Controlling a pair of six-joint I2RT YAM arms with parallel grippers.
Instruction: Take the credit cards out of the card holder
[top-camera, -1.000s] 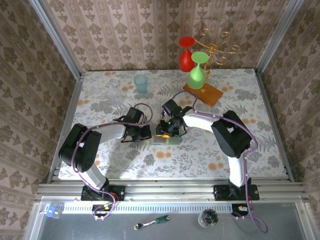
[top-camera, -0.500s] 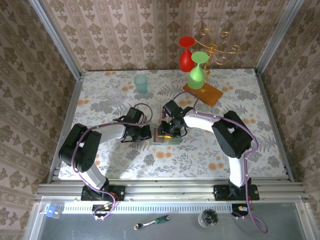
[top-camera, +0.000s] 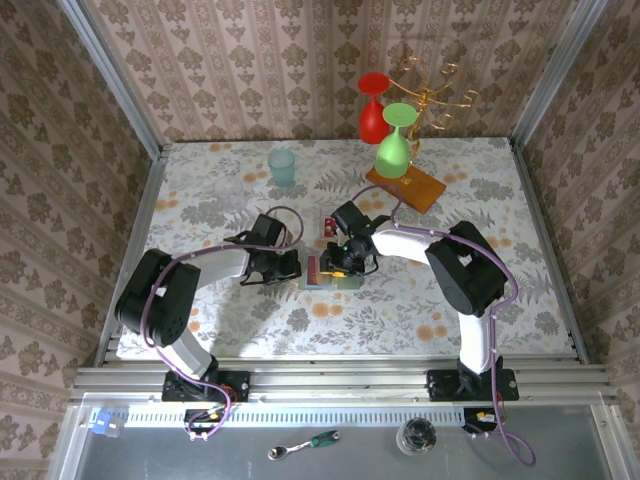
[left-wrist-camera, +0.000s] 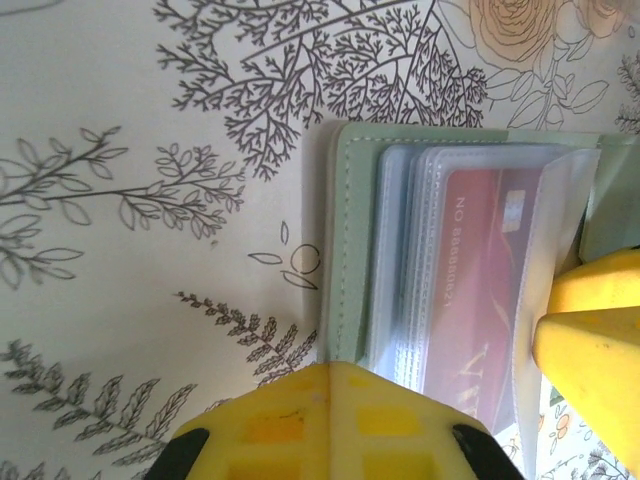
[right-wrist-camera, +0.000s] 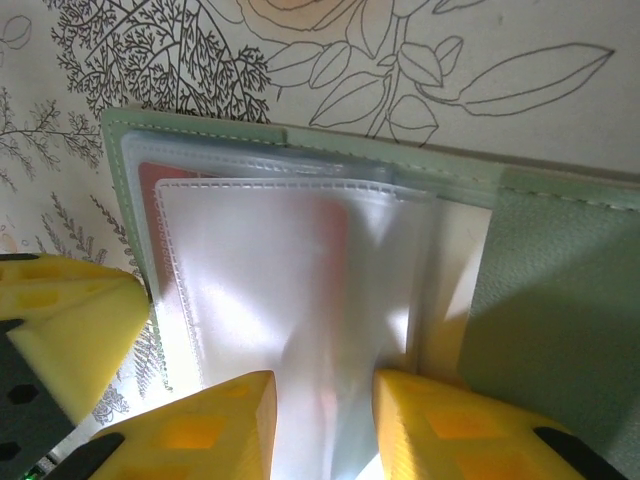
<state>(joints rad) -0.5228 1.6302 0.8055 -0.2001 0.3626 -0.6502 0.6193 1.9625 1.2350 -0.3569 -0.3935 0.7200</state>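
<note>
Card holder (left-wrist-camera: 345, 250) lies open, red credit card (left-wrist-camera: 485, 290) inside clear sleeve (right-wrist-camera: 290, 330).

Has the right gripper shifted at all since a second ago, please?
Yes, slightly. In the top view the right gripper has edged away from the left gripper, toward the wooden slab, exposing more of the card holder.

The open card holder (left-wrist-camera: 352, 250) lies flat on the floral-patterned surface (left-wrist-camera: 150, 150), its grey-green cover edge to the left with pale stitching along it. Clear plastic sleeves (left-wrist-camera: 420, 300) fan out over the cover, and a red card (left-wrist-camera: 485, 290) with light printed lettering sits inside one of them. A yellow gripper finger (left-wrist-camera: 335, 425) rests over the holder's lower edge. Another yellow finger (left-wrist-camera: 595, 340) is at the right, touching the sleeves.
</note>
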